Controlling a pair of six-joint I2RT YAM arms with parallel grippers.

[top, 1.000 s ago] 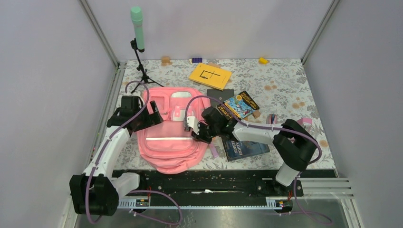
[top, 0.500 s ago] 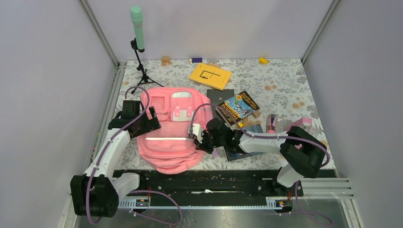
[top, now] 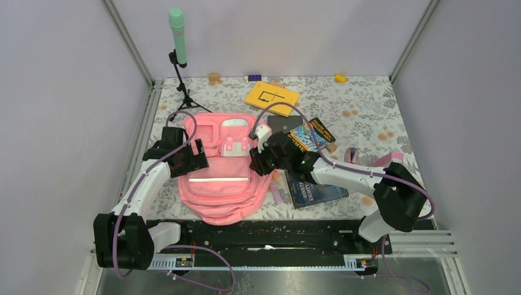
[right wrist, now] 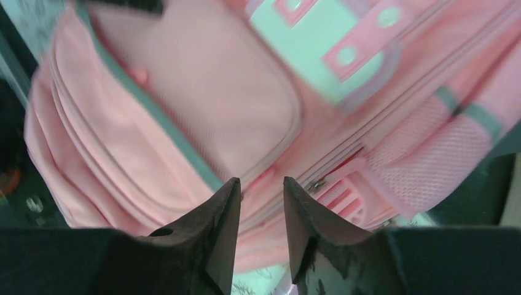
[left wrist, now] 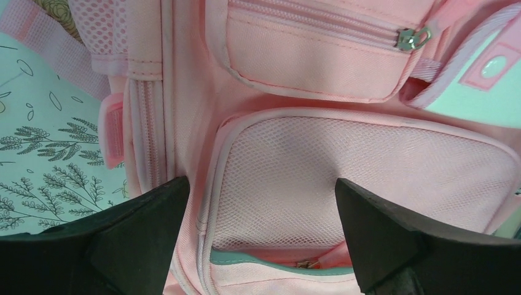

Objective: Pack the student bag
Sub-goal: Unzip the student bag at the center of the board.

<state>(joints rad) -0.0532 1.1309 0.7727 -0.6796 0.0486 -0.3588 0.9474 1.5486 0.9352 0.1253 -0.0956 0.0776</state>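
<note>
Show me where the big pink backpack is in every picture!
Top external: student bag lies in the centre, slightly left.
Left wrist: student bag fills most of the picture.
Right wrist: student bag fills the picture, blurry.
Shared landmark: its pale flap with pink snaps.

Floral-patterned table (top: 368, 98), student bag (top: 221, 184) lying flat, yellow book (top: 271, 98) behind it, dark blue book (top: 316, 193) beside it, microphone stand (top: 182, 101)

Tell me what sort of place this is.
Probably a lab cell for recording robot demos, not a classroom: plain panel walls box in a floral-covered table, a microphone stands on a tripod, and the bag and books lie like props.
</note>
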